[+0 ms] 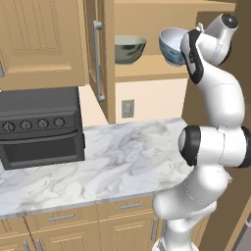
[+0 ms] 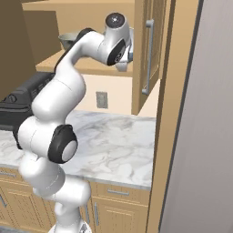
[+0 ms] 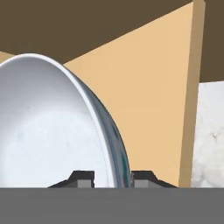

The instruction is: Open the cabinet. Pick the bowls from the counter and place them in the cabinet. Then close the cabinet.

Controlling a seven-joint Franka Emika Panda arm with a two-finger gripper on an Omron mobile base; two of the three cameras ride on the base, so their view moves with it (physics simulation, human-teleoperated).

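A white robot arm with dark joints (image 1: pixel 211 147) rises in the foreground of a rendered kitchen, its bulky base link standing in front of a white marble counter with grey veins (image 1: pixel 117 157), whose slab is bare. At far left, a black oven with a row of round knobs (image 1: pixel 39 130) sits against the counter, below a closed light-oak raised-panel door (image 1: pixel 39 41). To its right, the light-oak wall cabinet (image 1: pixel 147 71) stands open, its left door (image 1: pixel 100 54) swung outward edge-on with a long vertical silver bar handle (image 1: pixel 98 61) showing. On the cabinet's floor board, towards the left, rests a round, deep olive-grey bowl with a cream inside (image 1: pixel 129 49), sitting upright. Just right of it, apart from it, a round white bowl with a pale blue pattern (image 1: pixel 172 46) hangs tilted on its side inside the cabinet opening, its mouth turned away from the olive bowl. The two-finger gripper (image 3: pixel 113 179) is clamped on this white bowl's rim, as the hand camera shows: one dark fingertip (image 3: pixel 83 179) lies inside the bowl, the other against its patterned outer wall, with the rim pinched between them. Whether the tilted bowl touches the board cannot be told. From the right-hand base camera, the cabinet's right door (image 2: pixel 148 54) stands open too, beside a pale wall panel, and a small grey wall outlet (image 2: pixel 101 99) sits under the cabinet above the counter.
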